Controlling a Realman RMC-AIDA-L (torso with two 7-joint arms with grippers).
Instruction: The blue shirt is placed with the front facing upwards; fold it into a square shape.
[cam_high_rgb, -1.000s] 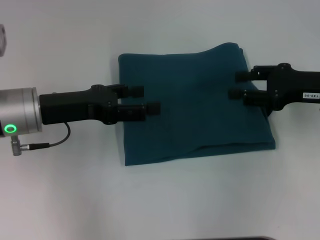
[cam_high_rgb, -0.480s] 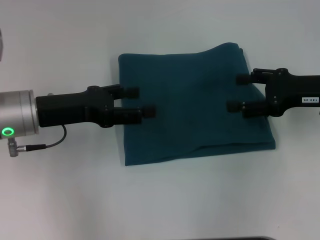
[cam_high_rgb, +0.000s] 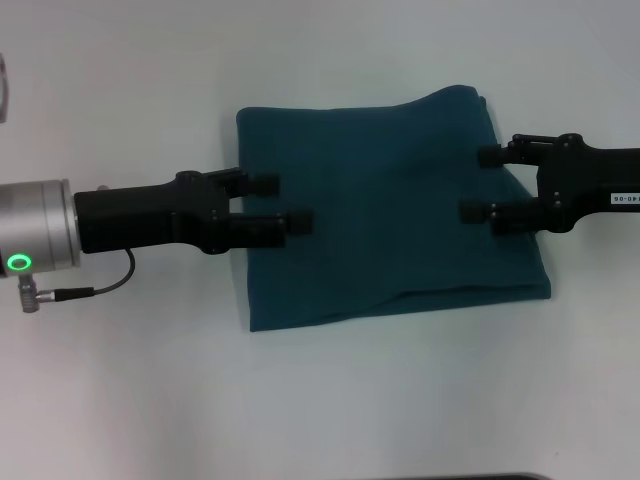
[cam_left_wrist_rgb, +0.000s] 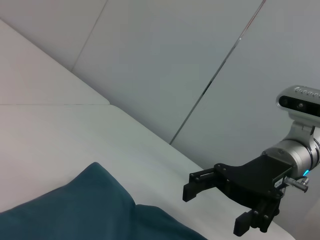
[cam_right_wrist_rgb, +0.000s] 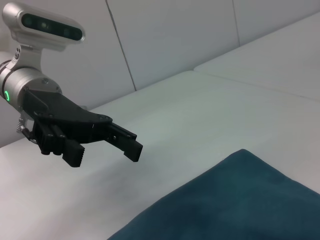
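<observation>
The blue shirt (cam_high_rgb: 390, 210) lies folded into a rough square in the middle of the white table, plain teal side up; its lettering, collar and label are hidden. My left gripper (cam_high_rgb: 288, 203) is open and empty, hovering over the shirt's left edge. My right gripper (cam_high_rgb: 477, 185) is open and empty over the shirt's right edge. The left wrist view shows a corner of the shirt (cam_left_wrist_rgb: 75, 212) and the right gripper (cam_left_wrist_rgb: 215, 207) beyond it. The right wrist view shows the shirt (cam_right_wrist_rgb: 225, 200) and the left gripper (cam_right_wrist_rgb: 104, 152) above the table.
The white table (cam_high_rgb: 320, 400) surrounds the shirt on all sides. A thin cable (cam_high_rgb: 100, 288) hangs under my left wrist. A grey object (cam_high_rgb: 3, 85) shows at the far left edge. Pale wall panels (cam_left_wrist_rgb: 175, 60) stand behind the table.
My left gripper has drawn back a little to the left. My right gripper's jaws have spread wider and it has shifted slightly right. The shirt has not moved.
</observation>
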